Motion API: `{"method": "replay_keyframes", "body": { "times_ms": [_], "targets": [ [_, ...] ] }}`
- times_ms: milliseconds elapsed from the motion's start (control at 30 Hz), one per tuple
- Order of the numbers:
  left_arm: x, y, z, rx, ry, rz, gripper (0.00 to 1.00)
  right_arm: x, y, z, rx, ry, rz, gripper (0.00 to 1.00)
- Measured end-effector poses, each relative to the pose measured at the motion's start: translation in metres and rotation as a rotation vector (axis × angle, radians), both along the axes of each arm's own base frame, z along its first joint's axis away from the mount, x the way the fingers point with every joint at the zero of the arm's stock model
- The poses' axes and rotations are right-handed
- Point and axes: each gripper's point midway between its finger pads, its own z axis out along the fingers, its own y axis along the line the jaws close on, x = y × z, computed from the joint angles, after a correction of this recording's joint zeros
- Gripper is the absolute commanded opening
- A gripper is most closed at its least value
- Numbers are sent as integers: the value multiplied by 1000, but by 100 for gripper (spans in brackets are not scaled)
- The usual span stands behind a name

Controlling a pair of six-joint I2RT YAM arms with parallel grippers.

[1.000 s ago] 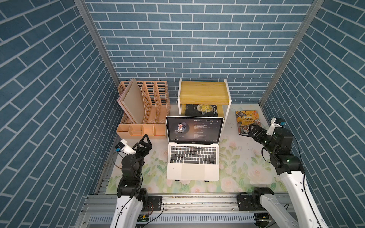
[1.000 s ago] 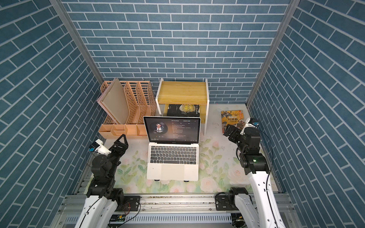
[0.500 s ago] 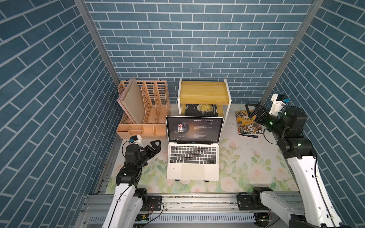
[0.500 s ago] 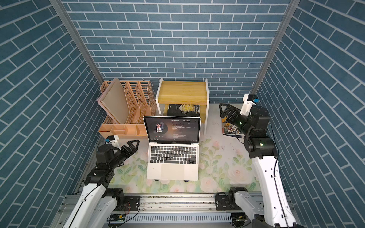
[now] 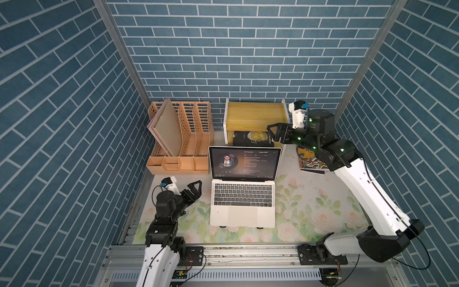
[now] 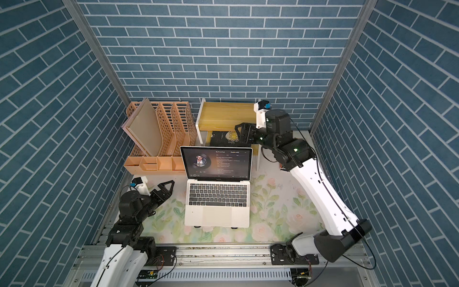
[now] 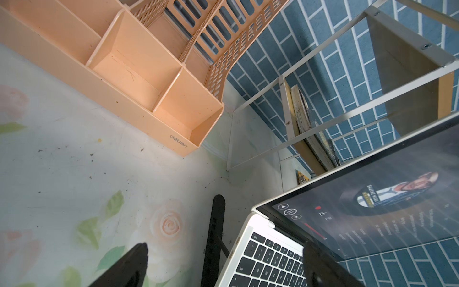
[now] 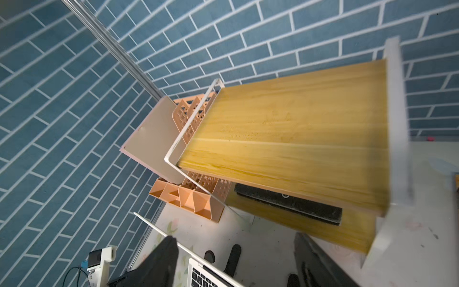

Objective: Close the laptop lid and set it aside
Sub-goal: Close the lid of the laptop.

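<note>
Now right gripper (image 5: 273, 133) has swung in behind the upright laptop lid (image 5: 244, 162), centre frame, jaws parted, empty; left gripper (image 5: 196, 188) likewise parted. Lid still stands open.

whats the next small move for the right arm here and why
Probably go on closing the right gripper's jaws behind the laptop lid: the lid stands open and untouched, and that gripper hovers open near its upper right corner.

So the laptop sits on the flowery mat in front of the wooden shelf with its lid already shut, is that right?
No, the lid is open, standing up with its screen lit; both top views show it. The laptop does sit on the flowery mat in front of the wooden shelf.
</note>
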Motion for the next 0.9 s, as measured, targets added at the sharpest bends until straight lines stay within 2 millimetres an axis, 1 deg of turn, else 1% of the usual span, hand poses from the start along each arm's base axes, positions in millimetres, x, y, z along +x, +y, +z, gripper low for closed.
{"method": "replay_keyframes", "body": {
  "times_ms": [33, 67, 200, 300, 333, 400, 567, 700, 900],
  "targets": [
    [0, 1, -2, 0, 12, 4, 100, 2, 9, -8, -44, 12, 11, 55],
    [0, 1, -4, 0, 23, 9, 100, 3, 14, -13, -74, 20, 15, 50],
    [0, 6, -8, 7, 54, 36, 99, 8, 30, -24, -186, 30, 13, 30],
    [0, 9, -10, 8, 69, 58, 100, 11, 36, -31, -265, 36, -8, 19],
    [0, 10, -10, 8, 72, 61, 99, 13, 38, -34, -290, 39, -13, 16],
    [-1, 11, -12, 9, 80, 70, 100, 14, 41, -43, -342, 54, -22, 14],
    [-2, 13, -16, 9, 99, 81, 100, 16, 46, -66, -451, 94, -41, 11],
    [-4, 15, -21, 15, 125, 93, 100, 10, 48, -81, -517, 121, -30, 11],
    [-4, 19, -15, 22, 124, 114, 100, 3, 51, -84, -548, 118, -22, 11]
  ]
}}
